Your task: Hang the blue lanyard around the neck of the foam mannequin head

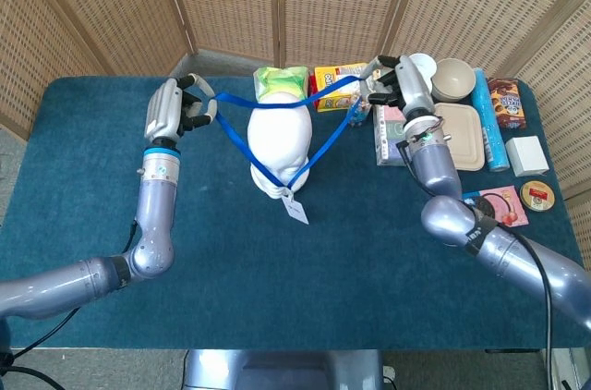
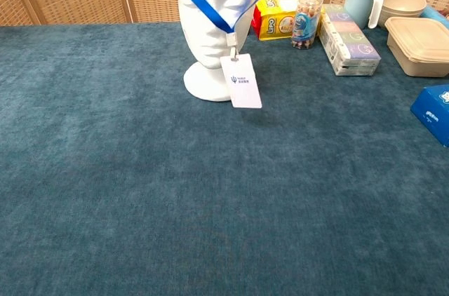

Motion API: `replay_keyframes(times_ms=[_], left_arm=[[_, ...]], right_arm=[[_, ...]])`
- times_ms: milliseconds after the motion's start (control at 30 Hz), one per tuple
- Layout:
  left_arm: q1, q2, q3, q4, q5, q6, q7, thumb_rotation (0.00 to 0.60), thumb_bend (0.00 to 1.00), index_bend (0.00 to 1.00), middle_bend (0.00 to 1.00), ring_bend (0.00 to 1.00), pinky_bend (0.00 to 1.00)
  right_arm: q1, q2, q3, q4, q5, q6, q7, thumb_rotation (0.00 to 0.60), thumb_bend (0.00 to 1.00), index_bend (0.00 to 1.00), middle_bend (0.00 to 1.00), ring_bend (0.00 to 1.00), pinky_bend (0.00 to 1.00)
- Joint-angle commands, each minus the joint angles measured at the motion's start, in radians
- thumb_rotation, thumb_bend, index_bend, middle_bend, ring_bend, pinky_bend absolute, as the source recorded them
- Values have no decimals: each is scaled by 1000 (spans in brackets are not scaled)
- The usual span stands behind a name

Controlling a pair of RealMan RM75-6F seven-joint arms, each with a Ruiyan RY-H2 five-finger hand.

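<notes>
Both views are evenly and brightly lit by soft, diffuse light, with no hard glare. The dark teal felt-covered table [image 1: 83,224] shows only faint, short shadows; in the chest view a soft one sits beside the round base of the white foam mannequin head [image 2: 212,22]. The woven rattan folding screens [image 1: 231,2] are warmly lit. Focus is sharp throughout, without motion blur. The head view's edges bow slightly, wide-angle style.

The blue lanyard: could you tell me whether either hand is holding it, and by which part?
Both: the left hand and right hand each grip the blue lanyard at one side of its loop, spread over the foam mannequin head.
</notes>
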Motion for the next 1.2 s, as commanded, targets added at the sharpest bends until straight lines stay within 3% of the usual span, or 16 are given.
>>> replay_keyframes(times_ms=[33, 267, 833, 1000, 1067, 1200], left_arm=[[-8, -11, 3, 12, -3, -4, -3, 600, 427, 633, 1000, 1000, 1000], [-44, -13, -14, 41, -76, -33, 41, 599, 427, 633, 1000, 1000, 1000], [-52, -84, 5, 110, 15, 26, -20, 600, 408, 633, 1000, 1000, 1000], [-42, -80, 17, 96, 24, 19, -12, 598, 346, 625, 1000, 1000, 1000], [-40, -76, 29, 91, 31, 13, 2, 598, 324, 579, 964, 952, 960], [-39, -66, 34, 79, 18, -6, 21, 591, 264, 377, 608, 527, 599]], right_arm=[[10, -12, -7, 11, -3, -7, -3, 600, 510, 655, 984, 1000, 1000], [64, -59, -15, 68, 4, -20, -21, 600, 511, 656, 984, 1000, 1000], [133, -119, -27, 193, 9, -54, -50, 598, 508, 656, 963, 1000, 1000], [127, -117, -36, 192, -5, -59, -52, 600, 492, 624, 906, 1000, 1000], [127, -114, -41, 198, -9, -80, -53, 600, 480, 581, 861, 997, 1000], [131, -112, -50, 219, -14, -109, -57, 600, 444, 453, 692, 841, 932]])
